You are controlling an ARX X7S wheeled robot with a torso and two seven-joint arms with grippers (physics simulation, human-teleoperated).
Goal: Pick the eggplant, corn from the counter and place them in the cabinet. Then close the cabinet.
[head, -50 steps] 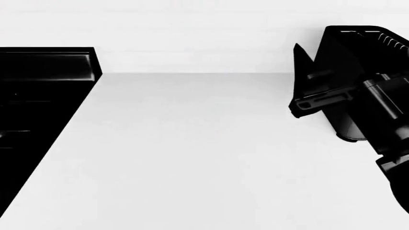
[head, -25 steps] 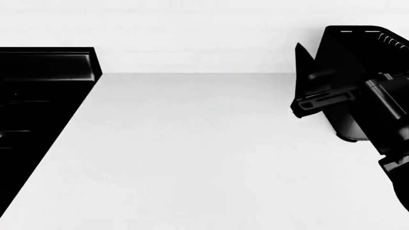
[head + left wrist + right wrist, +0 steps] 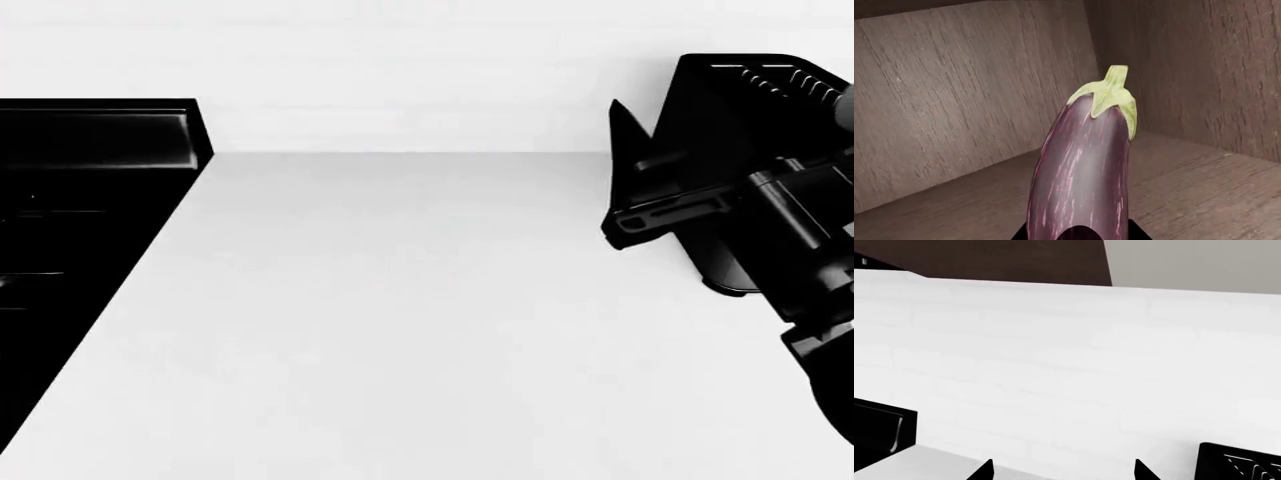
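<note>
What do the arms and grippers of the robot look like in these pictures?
The right arm is plain glossy black, built of blocky, angular segments, with no visible cables or markings. The right gripper shows only two dark pointed fingertips. Of the left gripper, only small black parts appear.

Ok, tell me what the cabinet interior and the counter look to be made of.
Cabinet interior: looks like wood or wood veneer, matte brown, with visible streaked grain on the walls and floor. Counter: smooth plain white, no pattern or grain; could be laminate or stone, which the render leaves open.
</note>
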